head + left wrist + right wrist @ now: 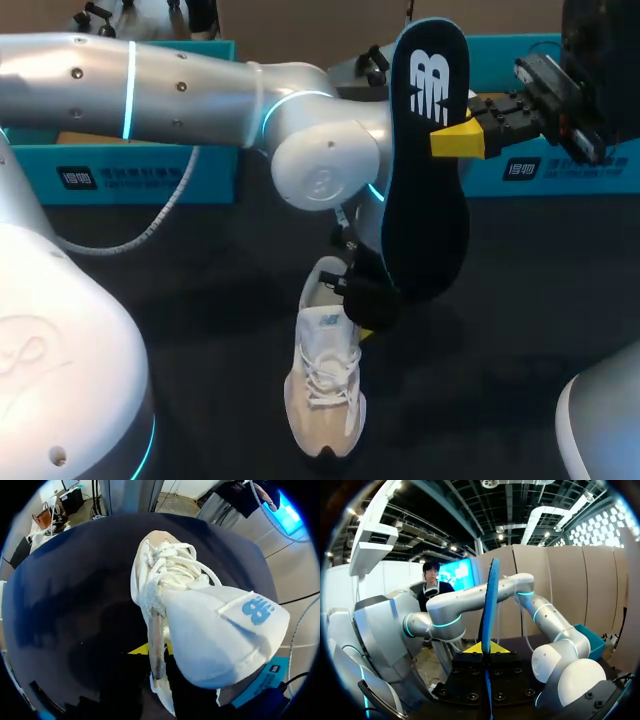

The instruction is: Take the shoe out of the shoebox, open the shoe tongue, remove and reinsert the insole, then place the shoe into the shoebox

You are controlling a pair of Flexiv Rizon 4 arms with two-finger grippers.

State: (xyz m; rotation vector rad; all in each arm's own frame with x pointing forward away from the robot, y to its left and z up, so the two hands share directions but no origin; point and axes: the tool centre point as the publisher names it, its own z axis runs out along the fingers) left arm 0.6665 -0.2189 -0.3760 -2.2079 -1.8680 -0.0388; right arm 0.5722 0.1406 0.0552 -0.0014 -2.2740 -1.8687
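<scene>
Shoe is out on the desk, insole removed: my right tool is clamped on it above the shoe. Left tool at the shoe's collar, grip unclear. Reinserting, boxing remain.

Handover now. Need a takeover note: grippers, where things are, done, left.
Right gripper: shut on the insole, held upright above the table.
Left gripper: at the opening of the shoe, grip not visible.
Shoe lies on the table, tongue pulled up; shoebox at the back.
Done: shoe out, tongue open, insole out.
Left: reinsert insole, put shoe in box.
</scene>
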